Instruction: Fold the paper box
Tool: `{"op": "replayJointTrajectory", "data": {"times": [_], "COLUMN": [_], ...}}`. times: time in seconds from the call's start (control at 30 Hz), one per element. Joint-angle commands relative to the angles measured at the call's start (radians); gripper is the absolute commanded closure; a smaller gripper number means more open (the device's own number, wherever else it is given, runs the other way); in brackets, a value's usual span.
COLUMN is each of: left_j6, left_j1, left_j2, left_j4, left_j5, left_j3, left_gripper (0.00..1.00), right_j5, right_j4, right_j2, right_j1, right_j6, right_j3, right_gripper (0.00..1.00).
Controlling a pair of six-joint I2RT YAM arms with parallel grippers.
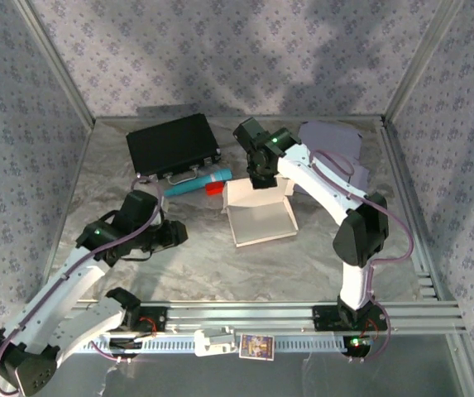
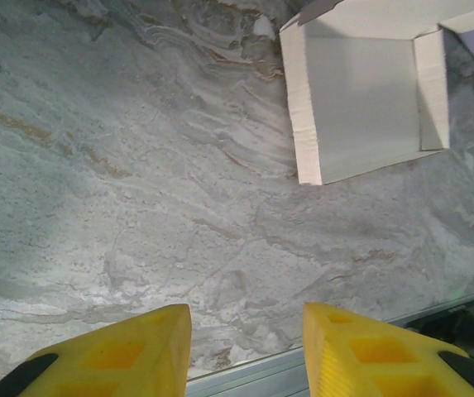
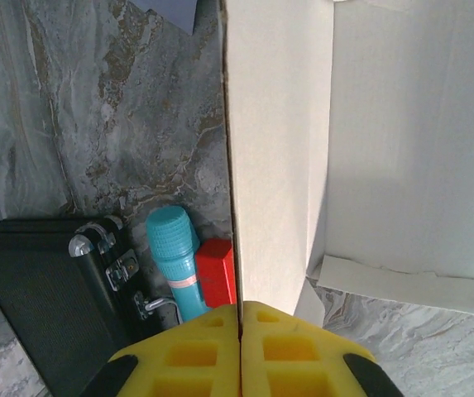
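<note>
Pinching the back flap of the half-formed white paper box [image 1: 260, 222], mid grey marbled table [image 1: 179, 265], the yellow right end effector [image 3: 241, 318] is clamped tight. I'd fold it inward slowly; the left end effector [image 2: 245, 331], partly open and empty, could brace the near edge.

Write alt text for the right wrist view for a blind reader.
The right end effector, shut, pinches an upright wall of the white paper box. Left of it, on the grey table, lie a teal cylinder, a red block and a black case.
</note>
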State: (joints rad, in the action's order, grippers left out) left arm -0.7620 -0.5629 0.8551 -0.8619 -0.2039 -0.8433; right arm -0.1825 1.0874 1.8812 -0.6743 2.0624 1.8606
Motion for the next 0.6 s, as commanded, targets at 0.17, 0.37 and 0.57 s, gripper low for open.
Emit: {"op": "replayJointTrajectory", "data": {"times": [0.17,0.37,0.57], "left_j6": [0.037,0.111,0.233], "left_j1": [0.008,0.007,0.005], "left_j2": [0.081,0.196,0.409], "left_j4": [0.094,0.153,0.160], "left_j5": [0.018,0.028,0.044], "left_j3": [-0.002,-0.068,-0.235], "left_gripper": [0.55,0.53,0.51], "right_j5": [0.008,-0.077,-0.241], "right_j4": [0.015,0.037,-0.053], "right_j2": [-0.064,-0.148,-0.258], "right_j1": [0.020,0.074,0.154], "right_j6": [-0.041,-0.279,-0.987], "right_j3": [-0.041,-0.019,0.000], "right_gripper": [0.71,0.50,0.50]}}
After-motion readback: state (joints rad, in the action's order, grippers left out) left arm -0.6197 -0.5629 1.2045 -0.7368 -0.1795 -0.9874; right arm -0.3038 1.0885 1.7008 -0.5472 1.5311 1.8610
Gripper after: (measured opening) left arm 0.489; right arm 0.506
